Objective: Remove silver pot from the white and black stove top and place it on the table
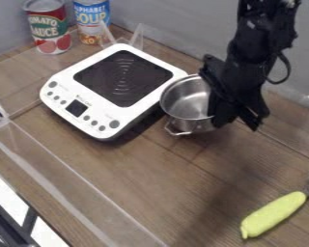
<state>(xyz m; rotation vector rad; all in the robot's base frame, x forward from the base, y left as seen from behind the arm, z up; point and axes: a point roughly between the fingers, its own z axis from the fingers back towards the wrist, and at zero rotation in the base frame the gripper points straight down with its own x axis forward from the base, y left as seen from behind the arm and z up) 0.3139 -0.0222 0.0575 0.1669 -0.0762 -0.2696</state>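
One silver pot point(184, 102) beside the stove top point(112, 81), rim in the hand's point(226, 108) clamp.

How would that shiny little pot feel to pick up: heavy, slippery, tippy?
The silver pot looks like polished steel, so it is probably stiff and slippery. It appears empty, so it is likely light. Held by the gripper at one side of the rim, it may tilt.

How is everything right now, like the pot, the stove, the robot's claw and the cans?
stove top: bare, nothing on it
silver pot: upright, no lid, looks empty, off the stove top, close beside it
gripper: shut on the silver pot's rim
two cans: standing upright
green vegetable: lying flat on the table
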